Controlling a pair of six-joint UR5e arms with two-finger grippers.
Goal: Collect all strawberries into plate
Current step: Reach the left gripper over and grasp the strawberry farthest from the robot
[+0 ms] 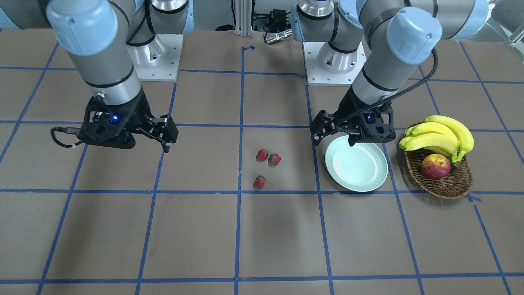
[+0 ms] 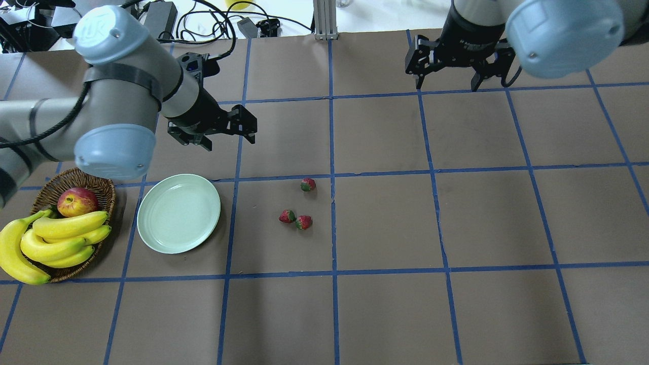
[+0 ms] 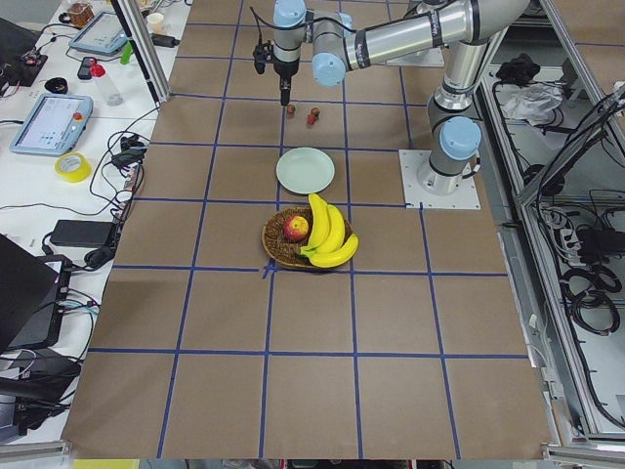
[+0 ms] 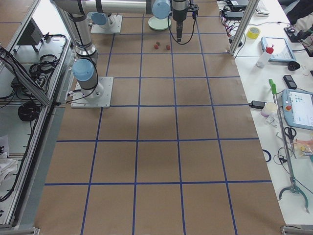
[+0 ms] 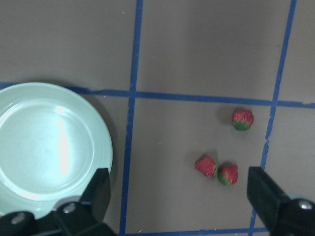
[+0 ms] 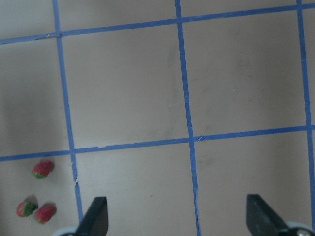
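Three small red strawberries lie on the brown table near its middle: one alone (image 2: 308, 184) and two side by side (image 2: 287, 216) (image 2: 304, 222). They also show in the left wrist view (image 5: 243, 119) (image 5: 206, 166) (image 5: 228, 174). The pale mint plate (image 2: 178, 213) sits empty to their left and also shows in the left wrist view (image 5: 49, 147). My left gripper (image 2: 249, 126) hovers open and empty above the table just beyond the plate. My right gripper (image 2: 447, 81) hangs open and empty over the far right of the table, well away from the strawberries (image 6: 43, 169).
A brown wicker basket (image 2: 76, 182) with a red-yellow apple (image 2: 77, 201) and a bunch of bananas (image 2: 56, 241) stands left of the plate. Blue tape lines grid the table. Cables and a metal post lie along the far edge.
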